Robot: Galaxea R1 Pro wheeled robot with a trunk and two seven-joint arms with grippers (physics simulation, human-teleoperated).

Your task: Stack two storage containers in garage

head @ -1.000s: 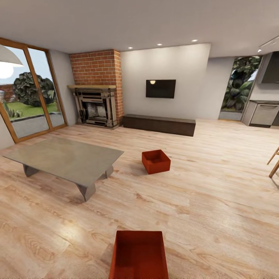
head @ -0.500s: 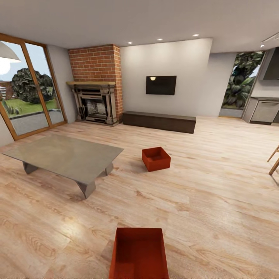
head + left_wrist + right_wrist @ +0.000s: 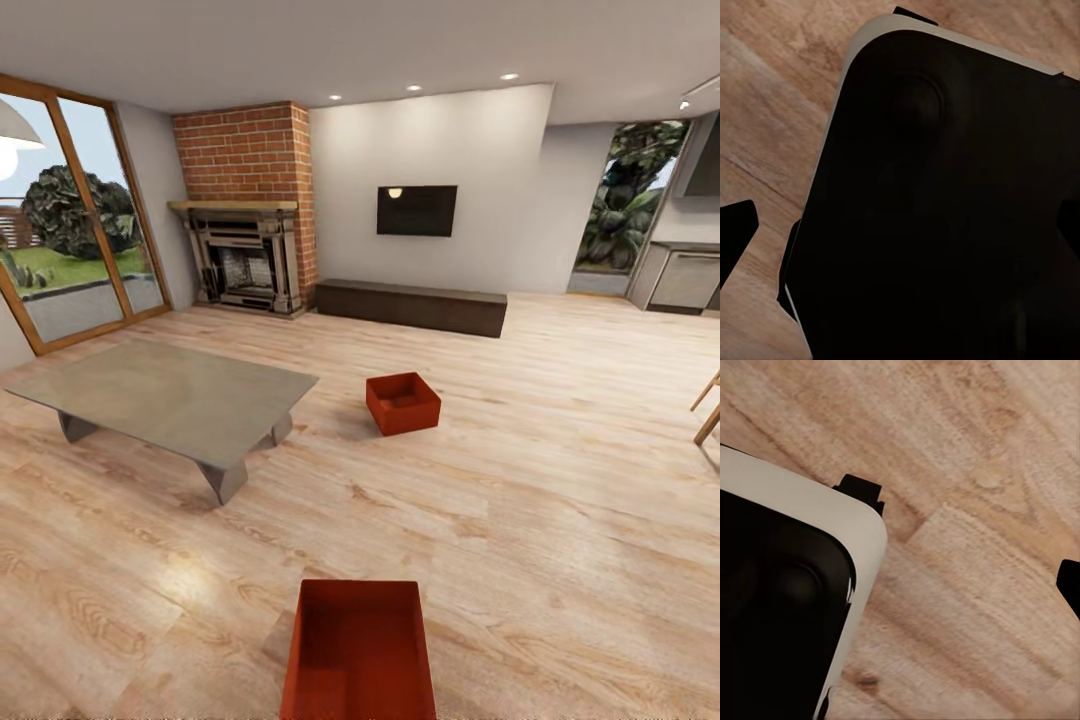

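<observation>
Both red-orange open-topped rectangular storage containers are sitting on the light wood plank floor (image 3: 560,480): 1 (image 3: 358,655) at bottom centre, probably first pickup, 1 (image 3: 402,402) mid-frame beside the low grey table (image 3: 165,395). Whether the grippers are open or closed, I cannot tell.

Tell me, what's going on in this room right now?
A wheeled robot is looking over a living room. Two red-orange storage containers sit on the wood floor: the near container just in front of the robot, and the far container beside the low grey table. Nothing is being held; both are meant for the garage, and neither has been picked up.
</observation>
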